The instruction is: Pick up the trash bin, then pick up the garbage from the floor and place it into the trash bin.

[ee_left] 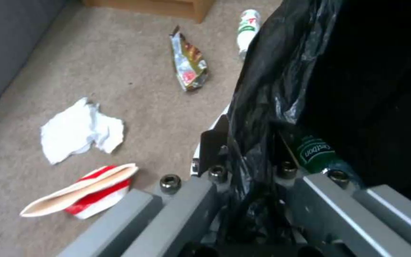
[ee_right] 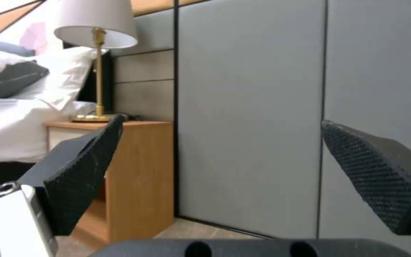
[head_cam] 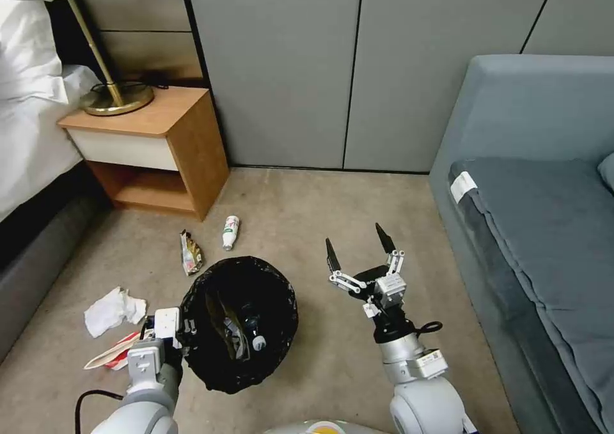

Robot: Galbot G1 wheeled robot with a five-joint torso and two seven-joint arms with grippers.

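Four pieces of garbage lie on the carpet around the trash bin (head_cam: 240,322): a snack wrapper (head_cam: 190,254) just beyond its far rim, a small bottle (head_cam: 230,232) a little farther off by the nightstand (head_cam: 153,153), a crumpled tissue (head_cam: 114,310) to the bin's left, and a red-and-white carton (head_cam: 115,352) nearer the robot on that same side; the left gripper (head_cam: 171,332) is clamped on the bin's left rim, pinching the black liner (ee_left: 262,107) between its fingers; the right gripper (head_cam: 359,248) hangs to the bin's right with its jaws spread wide and nothing between them; a good pick, I judge, means bringing that gripper down over the nearest piece with the bin kept level and close by; inside the bin sit a green-labelled bottle (ee_left: 317,153) and some wrappers (head_cam: 227,322).
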